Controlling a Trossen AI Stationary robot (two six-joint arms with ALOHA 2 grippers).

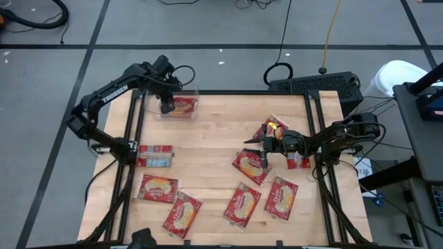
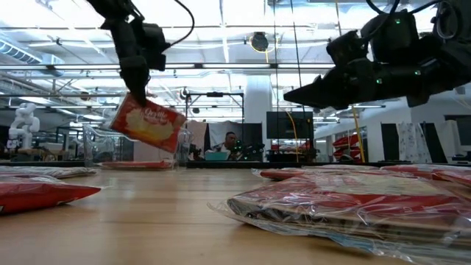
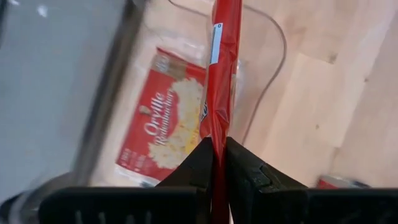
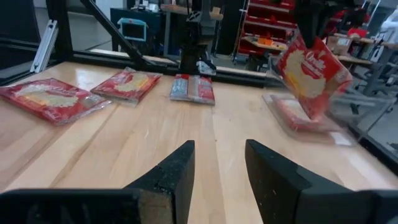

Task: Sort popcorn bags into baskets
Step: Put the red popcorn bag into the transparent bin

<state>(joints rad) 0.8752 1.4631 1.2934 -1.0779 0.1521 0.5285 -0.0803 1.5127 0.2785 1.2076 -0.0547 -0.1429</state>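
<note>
Tabletop (image 1: 208, 138): my work surface; loose popcorn bags lie spread from 3 round to 8 o'clock, flat, each clear enough of its neighbours to be taken singly.
Basket (image 1: 178, 105): clear low bin at 11 o'clock near the far edge, within my left arm's reach; 1 bag (image 3: 163, 124) already lies flat inside.
Held bag (image 2: 147, 123): pinched by 1 edge and hanging tilted above the basket, so it can drop in on top of the other.
Left gripper (image 3: 217, 155): clamped narrow on that bag's thin edge, directly over the basket.
Right gripper (image 4: 216, 163): raised at 3 o'clock over the loose bags, fingers parted, holding nothing; it points nearly level, not lined up for a pick.
Grey-blue bag (image 1: 154, 156): at 9 o'clock, face down.
</note>
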